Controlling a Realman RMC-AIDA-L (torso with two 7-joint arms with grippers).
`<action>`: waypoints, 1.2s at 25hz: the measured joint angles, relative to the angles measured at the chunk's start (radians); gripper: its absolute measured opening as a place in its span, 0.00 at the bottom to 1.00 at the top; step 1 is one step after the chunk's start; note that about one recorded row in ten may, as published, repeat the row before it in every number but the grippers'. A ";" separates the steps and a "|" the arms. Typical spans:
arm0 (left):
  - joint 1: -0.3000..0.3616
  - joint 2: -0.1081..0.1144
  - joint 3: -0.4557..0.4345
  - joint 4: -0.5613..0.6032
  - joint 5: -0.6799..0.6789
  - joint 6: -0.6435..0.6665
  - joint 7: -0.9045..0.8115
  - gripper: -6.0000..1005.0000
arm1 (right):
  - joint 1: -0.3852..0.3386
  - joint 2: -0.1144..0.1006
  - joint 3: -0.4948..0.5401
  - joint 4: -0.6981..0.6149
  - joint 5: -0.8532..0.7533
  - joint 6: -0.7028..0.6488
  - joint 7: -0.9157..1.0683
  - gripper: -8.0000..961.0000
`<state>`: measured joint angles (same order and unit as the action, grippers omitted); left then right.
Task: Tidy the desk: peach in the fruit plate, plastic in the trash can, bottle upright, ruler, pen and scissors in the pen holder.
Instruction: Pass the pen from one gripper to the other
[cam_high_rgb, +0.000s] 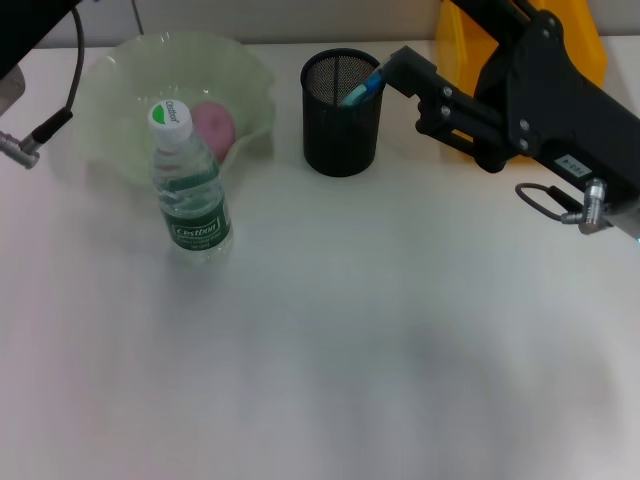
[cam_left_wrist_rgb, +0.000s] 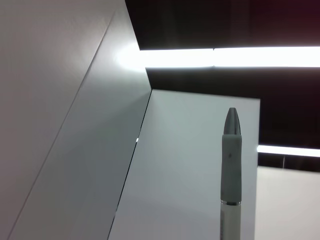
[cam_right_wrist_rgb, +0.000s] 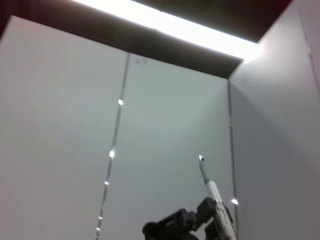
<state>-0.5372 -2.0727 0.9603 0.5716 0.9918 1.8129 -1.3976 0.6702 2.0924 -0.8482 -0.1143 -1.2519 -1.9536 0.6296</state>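
Fruit plate (cam_high_rgb: 110, 80) already has the peach (cam_high_rgb: 213, 124); water bottle (cam_high_rgb: 189, 190) upright. Right gripper (cam_high_rgb: 385, 72) at the mesh pen holder (cam_high_rgb: 341, 100) rim, clamped on a blue-tipped item (cam_high_rgb: 362, 88) (pen, probably). Release only once the tip's inside. Left gripper out of view.

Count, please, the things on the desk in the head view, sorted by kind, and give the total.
Fruit plate: 1
Peach: 1
Water bottle: 1
Pen holder: 1
Blue item held at the pen holder's rim by the right gripper: 1
Yellow object, far right: 1
Total: 6
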 joint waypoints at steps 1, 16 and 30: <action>0.000 0.000 0.000 -0.006 -0.003 0.007 0.000 0.22 | 0.000 0.000 0.000 0.000 0.000 0.000 0.000 0.82; -0.017 -0.003 0.016 -0.078 -0.034 0.058 -0.008 0.23 | 0.114 0.000 -0.012 0.066 0.009 -0.018 -0.091 0.82; -0.038 -0.003 0.080 -0.079 -0.036 0.065 0.054 0.23 | 0.153 0.000 0.078 0.132 0.018 -0.021 -0.028 0.82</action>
<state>-0.5756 -2.0755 1.0401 0.4926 0.9555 1.8778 -1.3437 0.8227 2.0923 -0.7706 0.0178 -1.2344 -1.9744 0.6016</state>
